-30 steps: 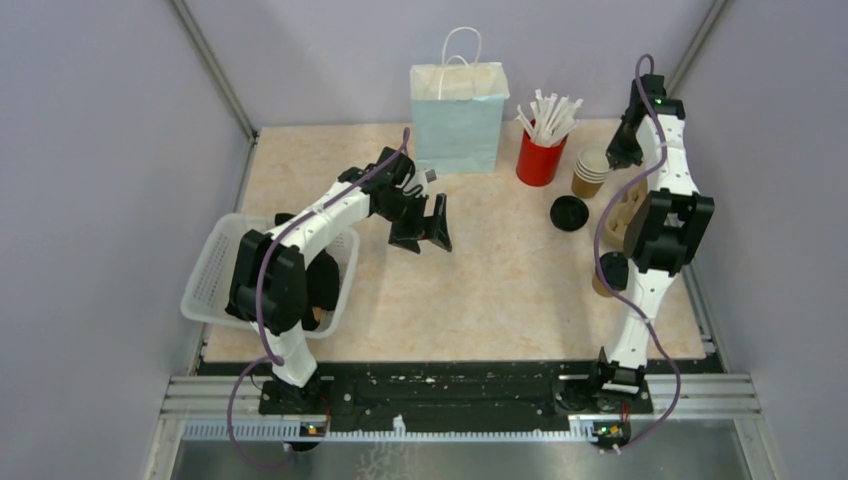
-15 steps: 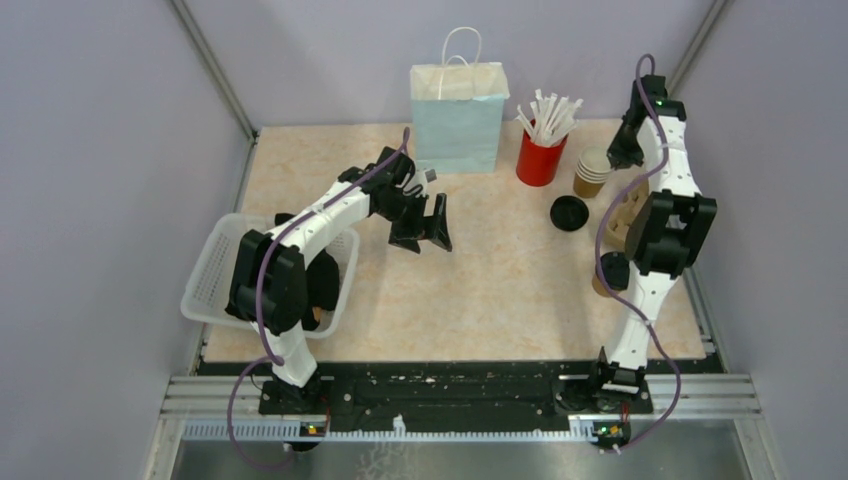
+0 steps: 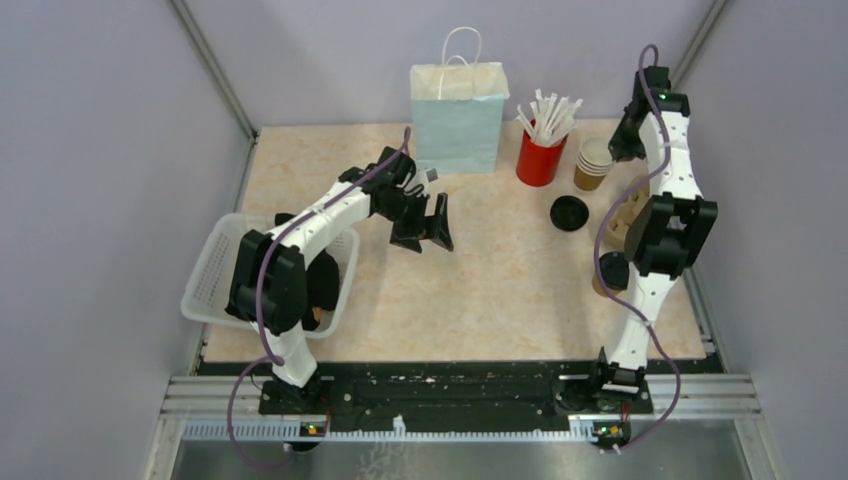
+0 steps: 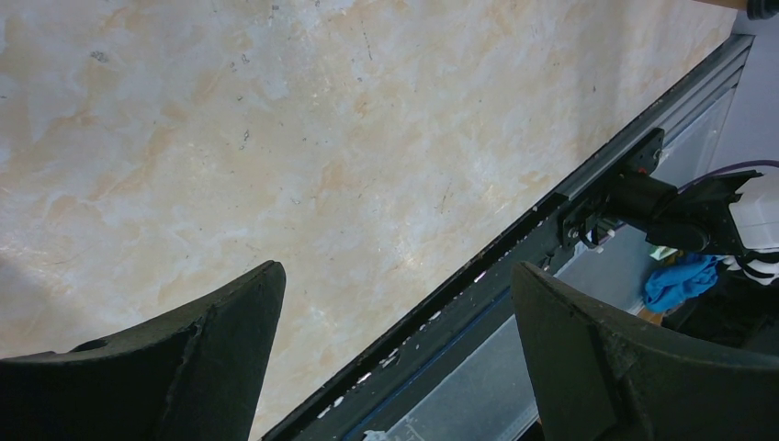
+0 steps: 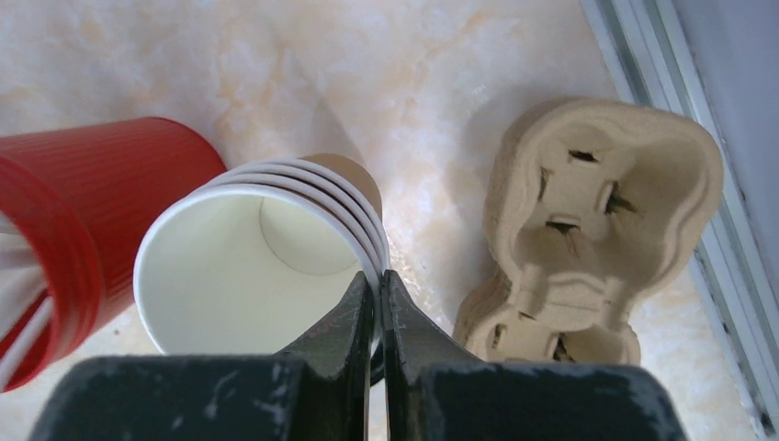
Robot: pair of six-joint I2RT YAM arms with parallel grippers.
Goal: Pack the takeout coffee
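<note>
- The right gripper is clenched hard, and the near rim of the cup stack is nipped between its fingers.
- That cup stack is nested brown paper cups, white inside and without a lid. It stands just to the right of the red cup full of white straws.
- Further right of the red cup, past the stack, lies a pulp carrier, cradles up.
- A loose black lid lies flat on the table, right of the red cup and nearer the arm bases.
- A lidded cup sits well nearer the bases than the red cup, half hidden by the right arm.
- The pale blue bag stands upright just left of the red cup.
- The left gripper is released, jaws spread wide and holding nothing. It sits over bare tabletop, left of the red cup and nearer the bases.
- A clear basket sits far left of the red cup.
</note>
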